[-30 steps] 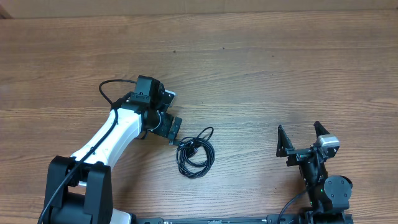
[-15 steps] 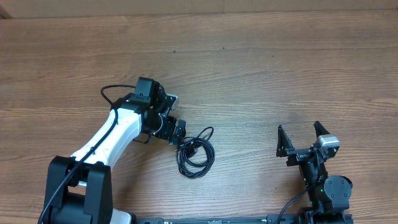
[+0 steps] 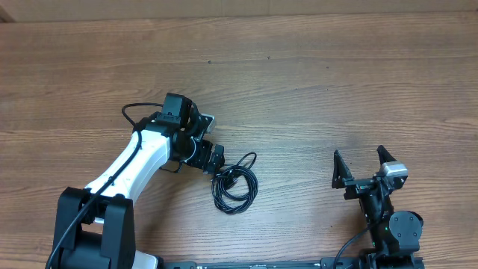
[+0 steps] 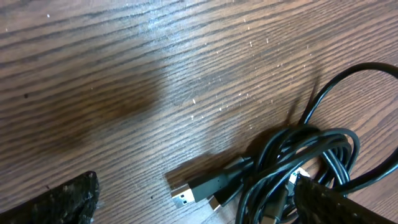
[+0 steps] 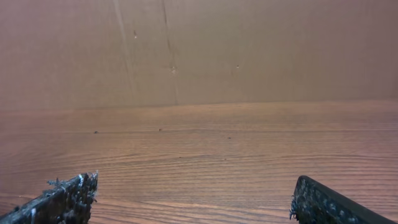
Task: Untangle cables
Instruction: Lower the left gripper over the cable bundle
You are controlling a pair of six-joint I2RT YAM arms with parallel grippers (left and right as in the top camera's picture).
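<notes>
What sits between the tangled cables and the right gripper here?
Nothing. In the overhead view, only bare wooden table runs from the cables to the right gripper, whose jaws stand open.

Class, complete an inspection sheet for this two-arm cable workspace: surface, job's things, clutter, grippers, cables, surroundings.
Surface: wooden table, bare woodgrain.
Job's things: thin black cables coiled in one tangled bundle; a USB plug sticks out of it.
Clutter: nothing seen.
Grippers: left gripper open, at the bundle's edge, the plug lying between its fingers; right gripper open, well apart from the bundle, holding nothing.
Cables: thick black arm cable loops behind the left wrist.
Surroundings: plain brown panel beyond the table.
</notes>
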